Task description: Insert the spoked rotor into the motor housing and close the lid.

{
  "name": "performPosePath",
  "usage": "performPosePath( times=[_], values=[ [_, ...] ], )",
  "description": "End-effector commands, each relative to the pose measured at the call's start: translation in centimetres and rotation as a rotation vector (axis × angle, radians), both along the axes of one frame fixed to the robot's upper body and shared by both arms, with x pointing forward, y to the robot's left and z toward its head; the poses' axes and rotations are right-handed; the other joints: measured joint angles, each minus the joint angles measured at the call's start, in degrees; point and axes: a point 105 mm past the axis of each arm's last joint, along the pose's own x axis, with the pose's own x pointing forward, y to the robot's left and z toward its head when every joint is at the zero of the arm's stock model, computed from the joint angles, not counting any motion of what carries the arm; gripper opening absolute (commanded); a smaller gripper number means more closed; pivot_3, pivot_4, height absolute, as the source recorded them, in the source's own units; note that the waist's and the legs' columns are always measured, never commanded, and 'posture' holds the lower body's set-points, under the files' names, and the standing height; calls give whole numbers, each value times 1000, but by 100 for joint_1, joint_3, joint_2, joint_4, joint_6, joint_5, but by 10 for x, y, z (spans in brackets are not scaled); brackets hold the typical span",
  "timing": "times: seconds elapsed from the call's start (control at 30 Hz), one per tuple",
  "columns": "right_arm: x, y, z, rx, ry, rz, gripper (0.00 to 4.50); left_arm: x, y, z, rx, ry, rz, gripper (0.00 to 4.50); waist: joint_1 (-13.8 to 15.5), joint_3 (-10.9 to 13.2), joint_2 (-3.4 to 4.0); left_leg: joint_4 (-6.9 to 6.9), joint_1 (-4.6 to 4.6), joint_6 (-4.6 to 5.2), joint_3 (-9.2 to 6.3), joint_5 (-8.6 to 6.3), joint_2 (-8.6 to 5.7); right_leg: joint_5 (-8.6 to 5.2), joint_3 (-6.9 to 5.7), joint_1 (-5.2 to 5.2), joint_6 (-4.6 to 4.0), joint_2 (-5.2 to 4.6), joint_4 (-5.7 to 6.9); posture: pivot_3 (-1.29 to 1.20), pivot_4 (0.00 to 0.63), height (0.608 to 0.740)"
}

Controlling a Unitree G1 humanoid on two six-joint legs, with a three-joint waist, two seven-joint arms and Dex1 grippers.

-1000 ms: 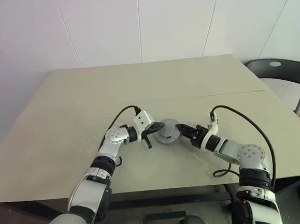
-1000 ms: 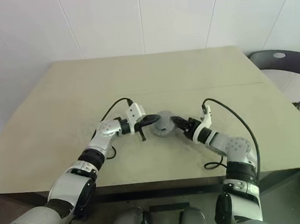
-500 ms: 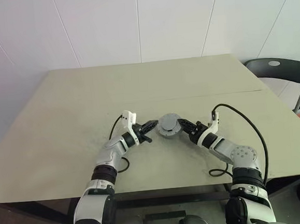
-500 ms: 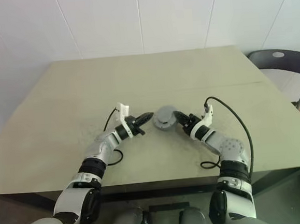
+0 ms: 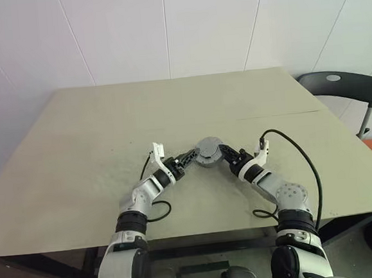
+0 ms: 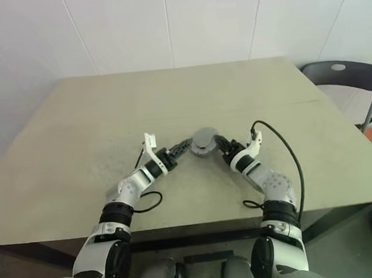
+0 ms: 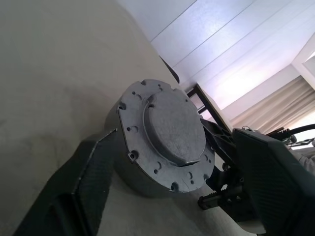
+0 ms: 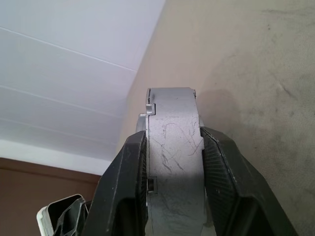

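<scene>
No lettering, labels or numbers can be read anywhere (only bare, scratched metal and plain surfaces).

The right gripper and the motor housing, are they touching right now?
Touching. The right wrist view shows the right gripper with both black fingers pressed flat against opposite faces of the motor housing, no gap on either side.

Grey motor housing (image 5: 208,152) held just above table (image 5: 77,154), flanked by left claw (image 5: 187,158), right claw (image 5: 224,153)

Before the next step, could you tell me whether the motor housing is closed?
Closed: the motor housing shows a solid grey cover, no windings, gripped by the right gripper.
</scene>
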Motion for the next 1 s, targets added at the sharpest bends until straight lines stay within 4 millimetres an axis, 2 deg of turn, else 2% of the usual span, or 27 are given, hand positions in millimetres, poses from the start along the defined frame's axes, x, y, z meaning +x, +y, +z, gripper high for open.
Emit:
performPosePath(
  times=[0.03, 0.47, 0.6, 0.87, 1.0],
  values=[
    [0, 2, -6, -20, 11, 8, 1211, 8, 1, 11, -36, 3, 21, 4461, -3, 0, 0, 0, 0, 0, 0, 0, 0, 0, 0, 0, 0, 0, -1, 0, 0, 740],
    [-6, 8, -13, 5, 19, 41, 1211, 10, -13, 3, -70, 91, -9, 4461, -5, -1, -1, 0, 4, -2, -1, -1, 0, 0, 1, 2, -1, 0, -2, 0, 0, 740],
    [-10, 13, 12, 154, -77, 81, 1211, 8, -20, 0, -75, 101, -34, 4461, 13, -1, 1, -5, 3, -2, -1, -1, 0, 0, 1, 0, -1, -1, -7, 0, 0, 740],
    [-13, 18, 15, 156, -85, 110, 1211, 4, -29, 7, -130, 95, -86, 4461, 11, -1, 2, -26, -10, -2, 0, -2, -1, 1, 0, -17, 0, -3, -18, 0, 0, 740],
    [-12, 21, 23, 203, -107, 121, 1211, 0, -34, 7, -154, 107, -122, 4461, 10, 0, 3, -32, -14, -2, 0, -2, -1, 1, 1, -19, 0, -3, -25, 0, 0, 740]
  ],
)
